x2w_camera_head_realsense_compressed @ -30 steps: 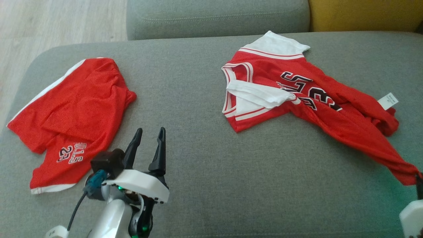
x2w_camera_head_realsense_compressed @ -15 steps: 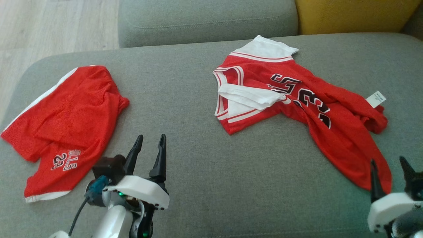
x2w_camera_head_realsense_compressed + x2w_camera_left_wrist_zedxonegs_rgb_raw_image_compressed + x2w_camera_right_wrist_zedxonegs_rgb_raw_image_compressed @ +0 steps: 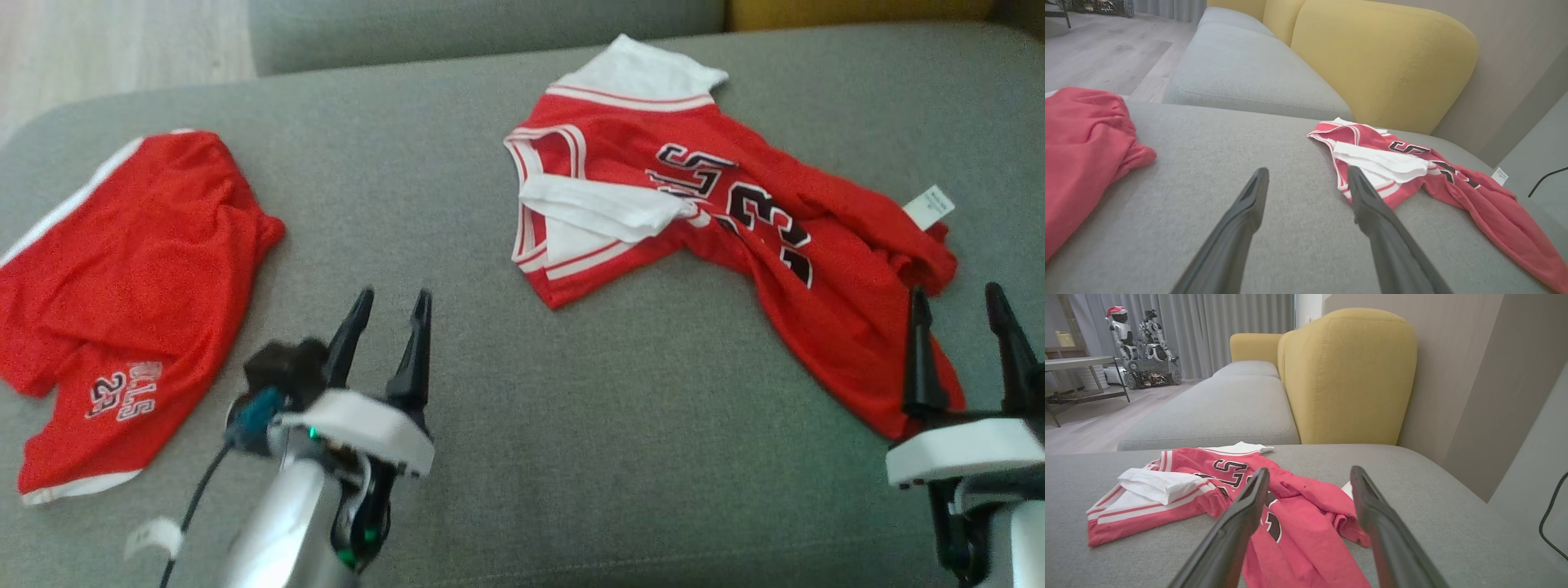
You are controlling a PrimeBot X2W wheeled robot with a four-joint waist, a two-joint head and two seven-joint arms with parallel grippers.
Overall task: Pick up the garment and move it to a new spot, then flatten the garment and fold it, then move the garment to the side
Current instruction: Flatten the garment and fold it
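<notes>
A red jersey (image 3: pixel 735 220) with white sleeves and black lettering lies crumpled on the right half of the grey sofa seat (image 3: pixel 506 425), its hem trailing toward me. My right gripper (image 3: pixel 955 289) stands open just over that hem's lower right edge, nothing between its fingers. In the right wrist view the jersey (image 3: pixel 1306 510) spreads below and between the open right gripper (image 3: pixel 1310 473). My left gripper (image 3: pixel 393 294) is open and empty above bare cushion. From the left wrist view the jersey (image 3: pixel 1412 171) lies ahead to the right of the left gripper (image 3: pixel 1306 175).
Red shorts (image 3: pixel 122 269) with a white stripe lie on the seat's left end, beside the left gripper. A yellow backrest (image 3: pixel 1384 61) rises behind the seat. Wooden floor (image 3: pixel 106 49) lies beyond the left edge. A black cable (image 3: pixel 1551 514) hangs at the right.
The right gripper was shut at the jersey's trailing corner; it let go, opened, and now stands higher beside the hem. The head camera has shifted; the left gripper has barely moved.
</notes>
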